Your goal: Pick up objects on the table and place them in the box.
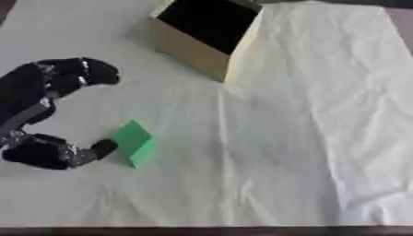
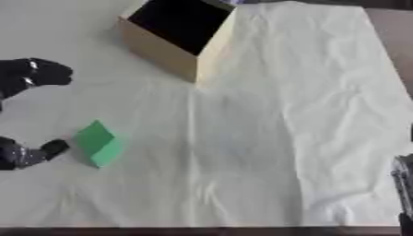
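Block [image 1: 134,142], green, small, probably light and stiff; flat faces suit a pinch across opposite sides. It lies on the cloth-covered worktop [image 1: 282,138], just beyond the thumb of left hand [image 1: 36,97], thumb tip at its near edge. Fingers spread wide, curved, holding nothing. Box [image 1: 202,34] well beyond fingers. Right hand [image 2: 403,184] barely shows; cannot tell its state.

The left hand [image 1: 36,108] runs off the left edge, so its wrist and arm are cut away; in the right eye view only its fingertips show. The box [image 1: 193,48] is clipped at the top edge, its far rim lost, and its inside is too dark to read. The right hand [image 2: 404,184] is a blurred sliver at the right edge, fingers unreadable
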